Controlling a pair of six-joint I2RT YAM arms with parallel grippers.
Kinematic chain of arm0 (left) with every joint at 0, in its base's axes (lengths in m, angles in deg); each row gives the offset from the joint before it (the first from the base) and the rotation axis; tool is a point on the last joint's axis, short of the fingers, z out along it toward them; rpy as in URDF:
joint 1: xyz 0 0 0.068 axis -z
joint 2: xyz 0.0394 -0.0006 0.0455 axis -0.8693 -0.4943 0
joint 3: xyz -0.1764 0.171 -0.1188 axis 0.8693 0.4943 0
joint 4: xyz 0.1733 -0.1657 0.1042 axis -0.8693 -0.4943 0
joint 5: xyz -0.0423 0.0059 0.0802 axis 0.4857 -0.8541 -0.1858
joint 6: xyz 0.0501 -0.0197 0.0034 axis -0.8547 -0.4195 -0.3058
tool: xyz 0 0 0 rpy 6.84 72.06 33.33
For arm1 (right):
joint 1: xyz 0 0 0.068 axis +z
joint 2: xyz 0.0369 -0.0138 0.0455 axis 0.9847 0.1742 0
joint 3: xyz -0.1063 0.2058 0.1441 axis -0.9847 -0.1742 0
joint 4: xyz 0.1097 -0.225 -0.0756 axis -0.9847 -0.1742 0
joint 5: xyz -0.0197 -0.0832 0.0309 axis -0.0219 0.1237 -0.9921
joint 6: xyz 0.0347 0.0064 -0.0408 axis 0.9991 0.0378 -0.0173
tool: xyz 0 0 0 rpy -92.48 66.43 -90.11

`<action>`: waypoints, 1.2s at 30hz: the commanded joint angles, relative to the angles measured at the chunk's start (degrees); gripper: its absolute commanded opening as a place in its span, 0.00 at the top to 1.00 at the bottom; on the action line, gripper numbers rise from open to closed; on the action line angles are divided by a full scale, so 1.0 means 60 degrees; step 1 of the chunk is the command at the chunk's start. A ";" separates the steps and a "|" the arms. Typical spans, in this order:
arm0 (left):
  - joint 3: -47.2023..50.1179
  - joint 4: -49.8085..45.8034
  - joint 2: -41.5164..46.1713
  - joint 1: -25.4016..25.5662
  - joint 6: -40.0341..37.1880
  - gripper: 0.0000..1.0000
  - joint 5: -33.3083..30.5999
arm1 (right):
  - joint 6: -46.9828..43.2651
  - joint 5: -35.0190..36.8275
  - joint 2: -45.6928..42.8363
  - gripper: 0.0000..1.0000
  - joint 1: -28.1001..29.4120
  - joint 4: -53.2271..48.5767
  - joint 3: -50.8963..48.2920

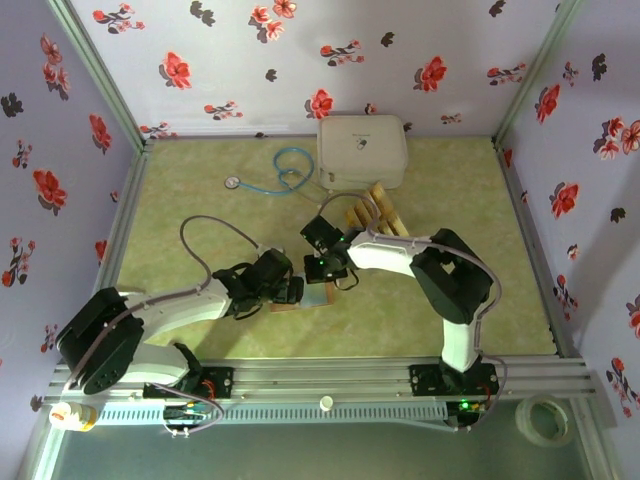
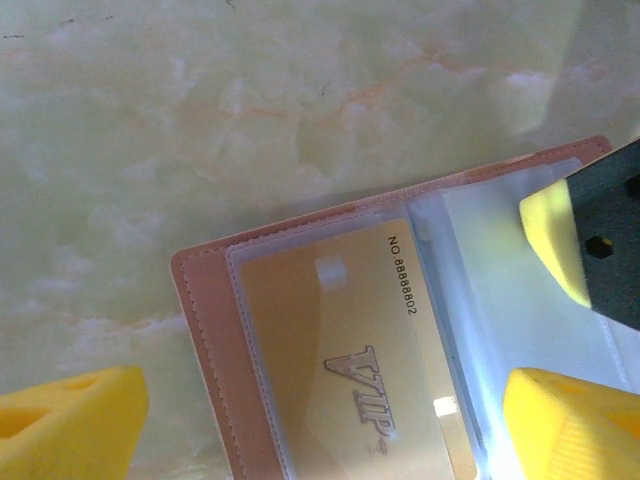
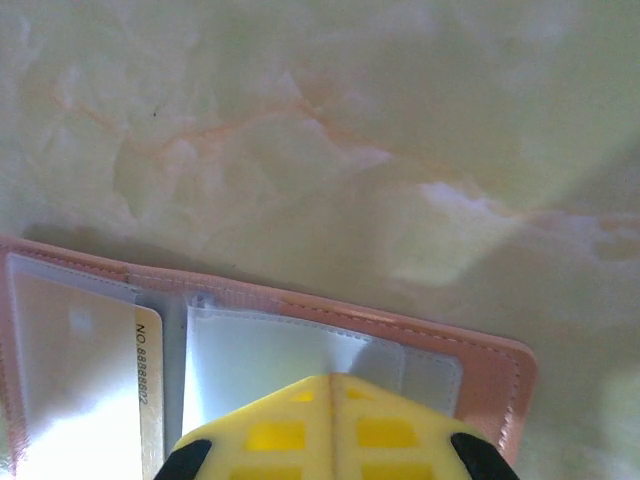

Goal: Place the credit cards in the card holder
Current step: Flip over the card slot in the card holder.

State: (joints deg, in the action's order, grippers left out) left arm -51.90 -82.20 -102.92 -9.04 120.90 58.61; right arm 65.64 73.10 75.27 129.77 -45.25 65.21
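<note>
From the overhead camera I see the card holder [image 1: 316, 298] lying open on the green marbled table [image 1: 200, 210], just below the middle of the frame, with both arms bent in over it; the left fingers [image 1: 292, 290] reach it from the left and the right fingers [image 1: 328, 268] come down on it from above; in my left wrist view the holder [image 2: 212, 330] fills the lower right, its reddish-brown edge around clear plastic sleeves, and a golden credit card [image 2: 340, 370] marked VIP sits inside the left sleeve; the left fingers [image 2: 70, 420] stand wide open, one yellow pad at the lower left corner over bare table and the other at the lower right over the sleeves, gripping nothing; the right fingers [image 2: 565, 240] show at the right edge, tip down on the other sleeve; in my right wrist view those fingers [image 3: 330, 430] are closed pad to pad at the bottom centre over the holder [image 3: 500, 365], and I cannot tell whether anything is pinched between them; the card's edge [image 3: 147, 385] shows at the lower left; wooden slats [image 1: 376, 213] lie fanned out near a white case [image 1: 362, 150], with a stethoscope [image 1: 272, 172] to its left.
</note>
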 commanded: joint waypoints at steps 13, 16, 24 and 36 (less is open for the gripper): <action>0.0449 0.1156 -0.0003 -0.0016 -0.0470 0.08 0.0275 | 0.0337 -0.0298 0.0194 1.00 0.0294 0.0334 0.0223; 0.0760 0.1835 0.0107 0.0051 -0.0676 0.08 0.0414 | 0.0399 -0.0334 0.0216 1.00 0.0312 0.0398 0.0174; 0.0949 0.2025 0.0091 0.0098 -0.0988 0.08 0.0466 | 0.0443 -0.0320 0.0185 1.00 0.0317 0.0439 0.0127; 0.0937 0.1823 -0.0610 0.0264 -0.1297 0.08 0.0431 | 0.0463 -0.0336 0.0206 1.00 0.0334 0.0467 0.0141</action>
State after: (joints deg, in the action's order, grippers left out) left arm -46.13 -72.02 -105.50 -8.13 114.69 60.62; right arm 67.30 72.03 75.53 131.10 -43.28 65.26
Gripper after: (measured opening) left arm 0.919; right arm 0.040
